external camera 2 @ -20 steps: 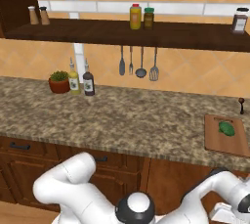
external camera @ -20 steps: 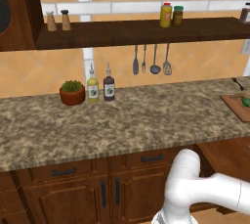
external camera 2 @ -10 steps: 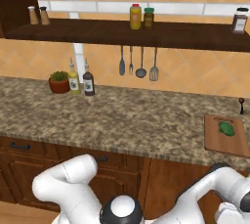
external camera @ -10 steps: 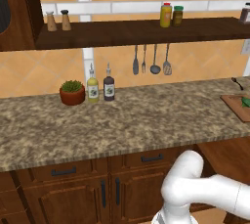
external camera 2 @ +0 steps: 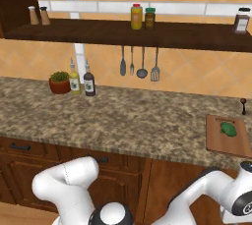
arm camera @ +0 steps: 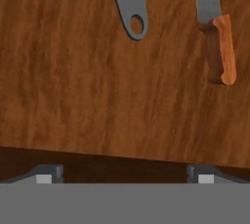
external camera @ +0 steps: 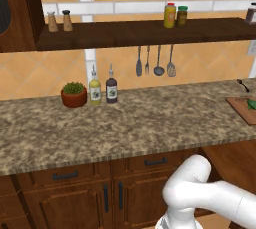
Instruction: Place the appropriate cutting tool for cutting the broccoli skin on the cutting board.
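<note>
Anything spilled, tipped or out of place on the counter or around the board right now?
Nothing stands out. The broccoli sits on the cutting board, the two bottles and the potted plant stand upright, and the utensils hang straight. In the hand view, the open claw faces a wooden surface with a knife.

The white arm (external camera: pixel 210 198) folds low in front of the base, its tool (arm camera: pixel 124 171) spread wide, holding nothing.
</note>
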